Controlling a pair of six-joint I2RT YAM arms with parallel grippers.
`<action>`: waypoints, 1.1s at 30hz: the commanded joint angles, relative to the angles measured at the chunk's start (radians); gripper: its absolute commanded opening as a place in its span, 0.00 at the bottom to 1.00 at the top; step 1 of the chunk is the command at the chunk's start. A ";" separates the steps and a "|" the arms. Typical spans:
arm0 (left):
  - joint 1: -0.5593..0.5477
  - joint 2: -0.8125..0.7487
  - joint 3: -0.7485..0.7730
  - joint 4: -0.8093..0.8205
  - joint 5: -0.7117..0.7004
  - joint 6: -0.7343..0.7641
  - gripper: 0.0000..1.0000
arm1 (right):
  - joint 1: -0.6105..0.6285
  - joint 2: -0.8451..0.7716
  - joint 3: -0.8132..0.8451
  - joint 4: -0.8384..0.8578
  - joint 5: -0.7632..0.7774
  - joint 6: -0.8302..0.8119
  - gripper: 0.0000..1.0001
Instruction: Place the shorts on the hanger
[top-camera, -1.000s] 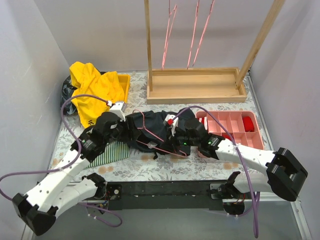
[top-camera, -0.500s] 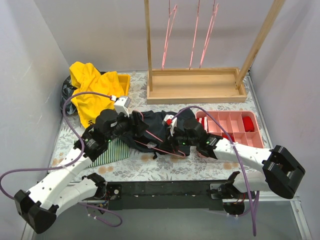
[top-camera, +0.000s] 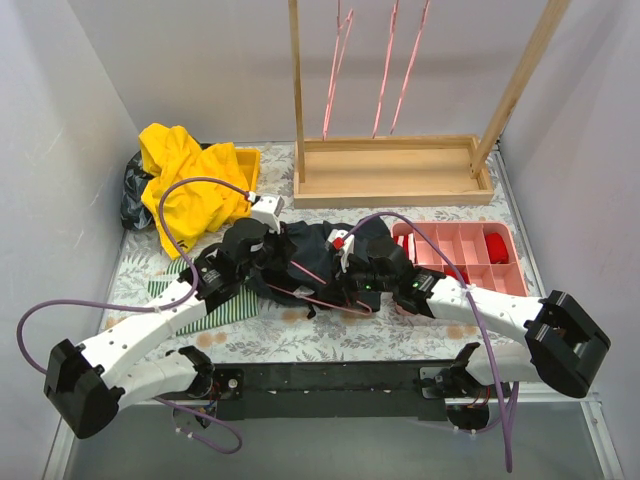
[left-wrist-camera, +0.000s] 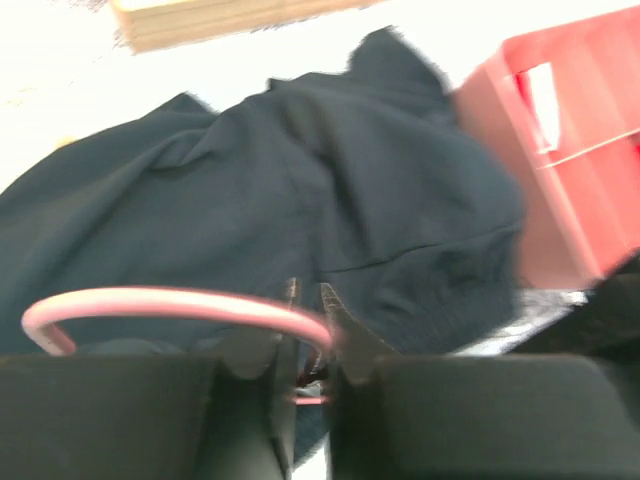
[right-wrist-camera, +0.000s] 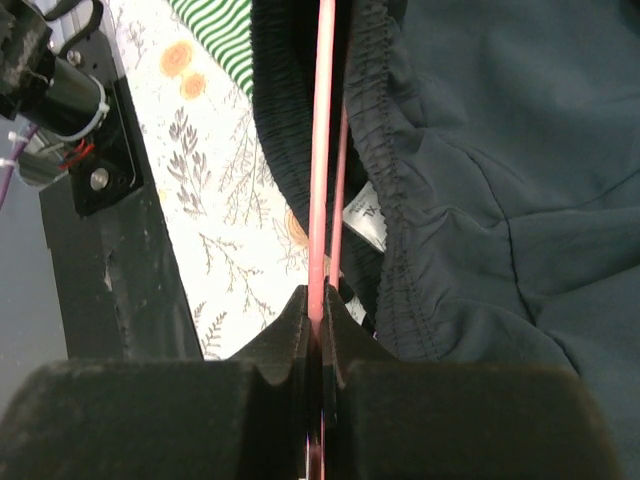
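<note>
- My right gripper (right-wrist-camera: 320, 318) is pressed together on the hanger (right-wrist-camera: 322, 150), pinching the thin pink wire at the very fingertips; I judge this grip is there to anchor the frame while cloth gets worked onto it
- The hanger lies low across the shorts (top-camera: 312, 248) in the middle of the surface (top-camera: 270, 342), not up on the wooden rack (top-camera: 390, 172)
- In the right wrist view the wire runs along the elastic waistband, just beside the pale label (right-wrist-camera: 365, 220), so likely the waist opening is what the wire has to enter
- My left gripper (left-wrist-camera: 308, 335) has its fingers close together with only a narrow slit, and the curved end of the wire sits at that slit; the view is blurred, so I cannot tell if it truly bites wire, cloth or nothing
- Holding from two sides makes sense to me: one end fixed, the other free to steer
- The shorts are bunched between the striped cloth (top-camera: 215, 305) and the red tray (top-camera: 440, 245), their right edge reaching the tray
- The task looks early: the shorts are not draped on the hanger as far as I can see
- Risk: the thin wire may twist in a fingertip pinch, and soft fabric slides off easily
- The spare hangers (top-camera: 385, 70) on the rack and the yellow garment (top-camera: 185, 185) are well apart and not involved
</note>
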 joint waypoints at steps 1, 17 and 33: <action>-0.019 -0.005 0.006 0.025 -0.135 0.022 0.00 | 0.007 0.000 0.030 0.026 0.005 -0.004 0.01; -0.022 -0.032 -0.018 0.010 -0.308 0.065 0.00 | 0.005 -0.506 -0.059 -0.373 0.519 0.068 0.58; 0.085 0.287 0.200 -0.079 -0.393 0.002 0.00 | 0.065 -0.456 -0.136 -0.431 0.506 0.073 0.50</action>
